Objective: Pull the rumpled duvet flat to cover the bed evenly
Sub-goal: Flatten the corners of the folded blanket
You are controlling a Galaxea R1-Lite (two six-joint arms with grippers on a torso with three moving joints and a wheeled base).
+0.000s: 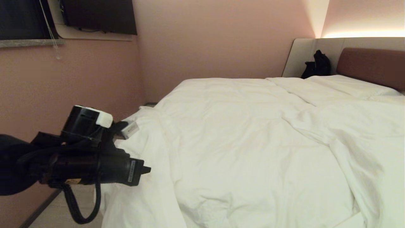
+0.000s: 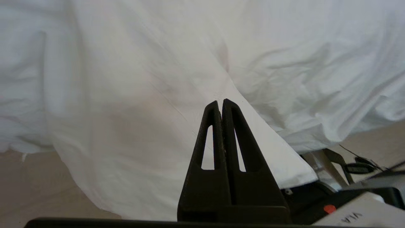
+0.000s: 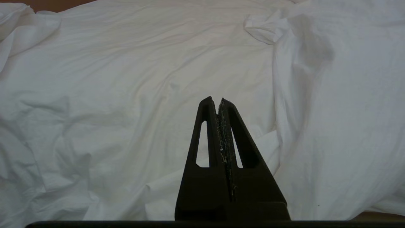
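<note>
The white duvet [image 1: 246, 136] lies over the bed, whose brown headboard [image 1: 370, 63] stands at the far right. It is creased, with a thick fold running down its right part, and it hangs over the near left side. My left arm [image 1: 82, 158] is low at the left, next to that hanging edge. In the left wrist view the left gripper [image 2: 220, 102] is shut with nothing in it, pointing at the draped duvet [image 2: 126, 95] above the floor. The right gripper [image 3: 219, 99] is shut and empty over rumpled duvet [image 3: 120, 95]; it is outside the head view.
A pink wall runs close along the bed's left side, leaving a narrow strip of floor [image 1: 60, 209]. A black bag [image 1: 318, 65] leans on the pale head panel. A dark screen [image 1: 98, 15] hangs on the wall. Part of my base [image 2: 364, 202] shows under the duvet's edge.
</note>
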